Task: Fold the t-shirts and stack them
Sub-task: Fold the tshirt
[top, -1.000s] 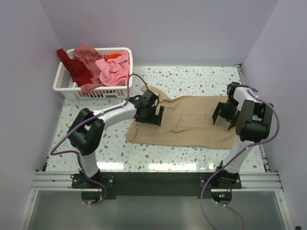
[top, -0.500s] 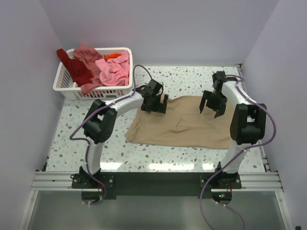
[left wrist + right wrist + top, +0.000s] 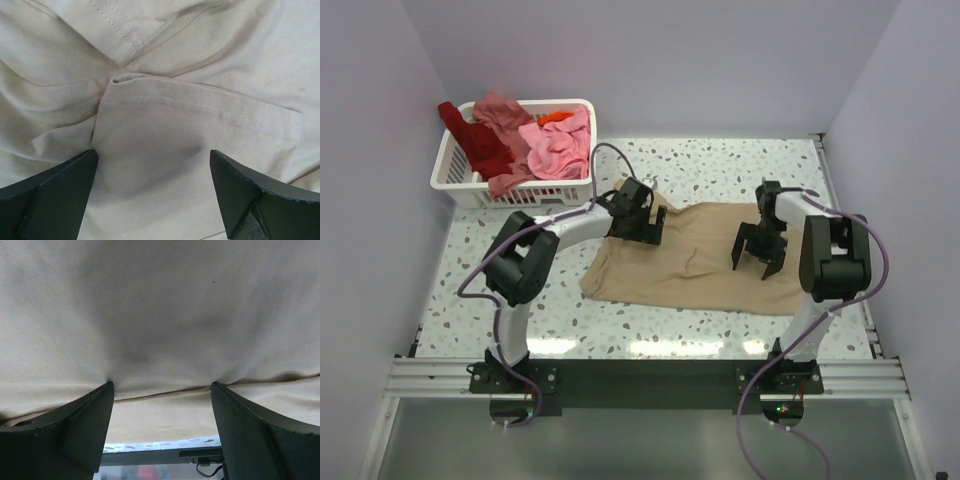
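Lying flat across the middle of the tabletop (image 3: 720, 160), the tan t-shirt (image 3: 695, 262) sat under both grippers. The left gripper (image 3: 645, 232), jaws spread wide, straddled a stitched hem (image 3: 200, 107) at the shirt's far left corner. The right gripper (image 3: 756, 262), also spread, pressed its fingertips (image 3: 90, 420) into the cloth near the right edge. The other t-shirts (image 3: 560, 148), pink, salmon, dark red and orange, were heaped in the white basket (image 3: 460, 185) at the far left corner.

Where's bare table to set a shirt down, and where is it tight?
Bare table: the back strip behind the tan shirt, right of the basket; the near-left patch between basket and left arm; a thin strip along the near edge. Crowded: mid-table, where the left gripper and right gripper are open over it.
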Controlling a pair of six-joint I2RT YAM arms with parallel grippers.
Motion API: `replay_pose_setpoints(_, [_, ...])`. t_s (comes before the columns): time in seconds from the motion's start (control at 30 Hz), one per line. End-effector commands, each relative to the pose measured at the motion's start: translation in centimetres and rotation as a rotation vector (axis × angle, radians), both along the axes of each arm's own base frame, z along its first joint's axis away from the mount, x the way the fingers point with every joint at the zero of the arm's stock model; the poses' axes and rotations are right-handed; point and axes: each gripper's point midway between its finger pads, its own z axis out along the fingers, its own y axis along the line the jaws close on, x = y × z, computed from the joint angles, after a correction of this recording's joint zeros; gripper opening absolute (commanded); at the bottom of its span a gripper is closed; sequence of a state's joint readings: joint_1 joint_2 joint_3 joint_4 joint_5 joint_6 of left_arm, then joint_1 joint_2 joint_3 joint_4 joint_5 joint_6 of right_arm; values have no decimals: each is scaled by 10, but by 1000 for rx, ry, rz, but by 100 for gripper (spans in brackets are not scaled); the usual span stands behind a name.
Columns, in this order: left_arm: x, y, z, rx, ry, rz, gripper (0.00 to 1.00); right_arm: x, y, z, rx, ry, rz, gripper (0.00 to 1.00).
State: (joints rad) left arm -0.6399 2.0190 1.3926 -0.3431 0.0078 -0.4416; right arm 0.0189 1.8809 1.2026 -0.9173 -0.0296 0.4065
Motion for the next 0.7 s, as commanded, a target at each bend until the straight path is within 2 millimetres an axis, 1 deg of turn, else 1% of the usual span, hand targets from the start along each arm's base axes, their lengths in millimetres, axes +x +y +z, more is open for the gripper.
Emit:
replay_pose_setpoints(0.0, [-35,25,-28,71,98,-7,100,-28,14,-13,76,77,-45,82])
replay_pose_setpoints(0.07, [-43,28,-31,69,107,-7,100,-34,17,-9,86,68,-61,82])
replay_pose_setpoints(0.1, [-53,32,-34,75,122,-9,100,-44,17,-10,87,88,-63,82])
replay_pose_setpoints(0.17, [-62,34,-32,59,134,-10,100,-52,17,-7,86,89,-65,82])
replay_pose_setpoints(0.2, [-73,38,-38,67,155,-13,100,-61,17,-8,84,107,-69,82])
replay_pose_setpoints(0.27, [-83,39,-38,58,171,-20,100,-70,17,-8,81,118,-75,82])
replay_pose_setpoints(0.3, [-92,41,-39,60,180,-26,100,-77,17,-8,80,124,-77,82])
replay_pose_setpoints(0.37, [-101,41,-37,47,193,-31,100,-84,17,-8,79,132,-83,82])
replay_pose_setpoints(0.4, [-108,43,-38,50,205,-32,100,-88,17,-8,79,136,-85,82])
replay_pose_setpoints(0.43, [-110,44,-37,46,210,-27,100,-89,17,-8,79,134,-86,82])
replay_pose_setpoints(0.47, [-112,45,-35,45,211,-24,100,-90,17,-7,79,134,-85,82])
replay_pose_setpoints(0.57, [-105,44,-16,42,178,-19,100,-83,18,1,89,116,-79,82])
replay_pose_setpoints(0.6, [-95,39,0,32,150,-18,100,-79,18,4,91,108,-77,82])
replay_pose_setpoints(0.63, [-90,36,9,26,135,-21,100,-69,18,12,92,85,-73,82])
replay_pose_setpoints(0.67, [-78,27,30,9,100,-21,100,-64,18,17,93,71,-71,82])
